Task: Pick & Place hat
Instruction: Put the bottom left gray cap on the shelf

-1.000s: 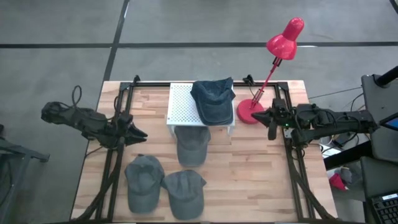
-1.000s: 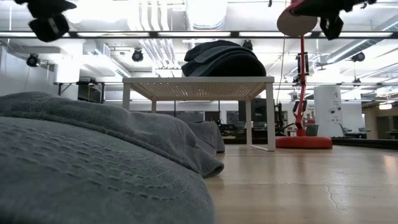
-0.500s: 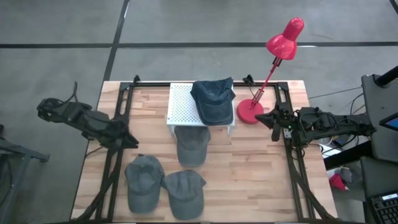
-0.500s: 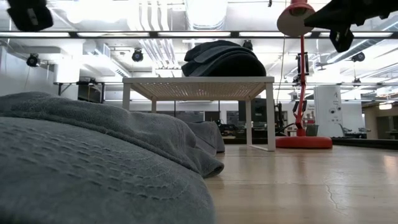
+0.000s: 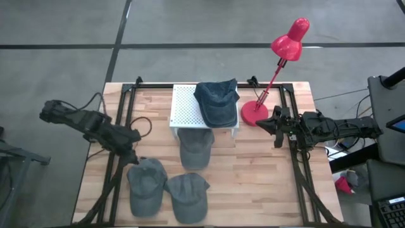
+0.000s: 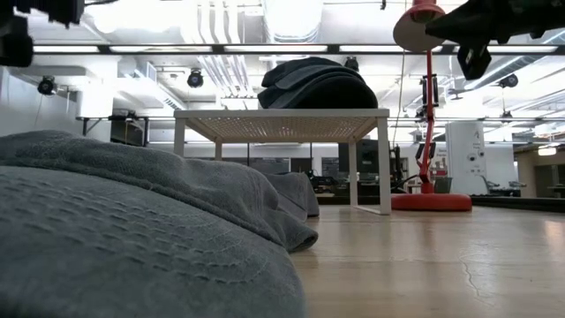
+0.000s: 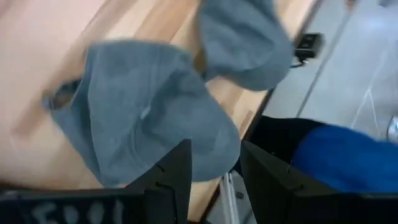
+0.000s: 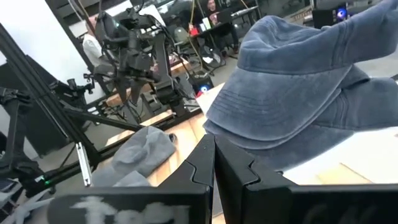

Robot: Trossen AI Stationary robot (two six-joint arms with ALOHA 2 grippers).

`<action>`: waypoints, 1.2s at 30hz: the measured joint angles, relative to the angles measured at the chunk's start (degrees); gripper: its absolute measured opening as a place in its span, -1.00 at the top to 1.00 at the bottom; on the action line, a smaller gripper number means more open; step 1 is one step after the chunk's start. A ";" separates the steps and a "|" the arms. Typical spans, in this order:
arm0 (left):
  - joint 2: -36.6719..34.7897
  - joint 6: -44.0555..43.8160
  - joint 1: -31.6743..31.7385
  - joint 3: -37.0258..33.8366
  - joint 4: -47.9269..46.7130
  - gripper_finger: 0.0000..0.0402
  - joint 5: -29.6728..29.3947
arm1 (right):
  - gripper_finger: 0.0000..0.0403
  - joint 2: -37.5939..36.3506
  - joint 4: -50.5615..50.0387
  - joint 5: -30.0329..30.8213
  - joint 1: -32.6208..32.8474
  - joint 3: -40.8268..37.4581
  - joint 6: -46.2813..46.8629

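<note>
Left gripper (image 5: 133, 154) has swung down from mid-table since a second ago and now hangs just above the near-left grey hat (image 5: 147, 184); in my left wrist view its fingers (image 7: 173, 174) stand apart with that hat (image 7: 149, 118) below them, nothing held. From the low view I can see the rack, the lamp and the right half of the table clearly: a grey hat (image 6: 132, 238) fills only the left foreground. Two more grey hats lie nearby, one (image 5: 188, 196) beside the first and one (image 5: 195, 149) half tucked under the white rack (image 5: 187, 106). A blue hat (image 5: 216, 104) sits on the rack's right side. Next comes the red lamp (image 5: 278, 60). Right gripper (image 5: 269, 125) hovers by the lamp base, closed and empty, having sunk slightly.
</note>
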 joint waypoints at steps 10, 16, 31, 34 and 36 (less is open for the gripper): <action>3.53 -20.17 -2.49 -0.11 0.54 0.36 3.76 | 0.96 -0.01 0.05 0.00 0.00 -0.01 -0.37; 6.93 -31.85 -8.08 -0.11 2.29 0.36 3.67 | 0.96 -0.01 0.00 -0.02 0.00 0.06 -1.15; 21.83 -55.41 -19.25 0.66 16.48 0.36 -0.53 | 0.96 -0.05 -0.35 -0.72 0.00 0.15 -1.35; 24.66 -56.27 -20.08 1.73 16.59 0.36 -0.57 | 0.96 -0.05 -0.48 -1.73 0.00 0.15 -1.85; 26.25 -55.38 -20.35 2.43 16.51 0.36 -0.97 | 0.96 -0.05 -0.48 -1.95 0.00 0.17 -2.28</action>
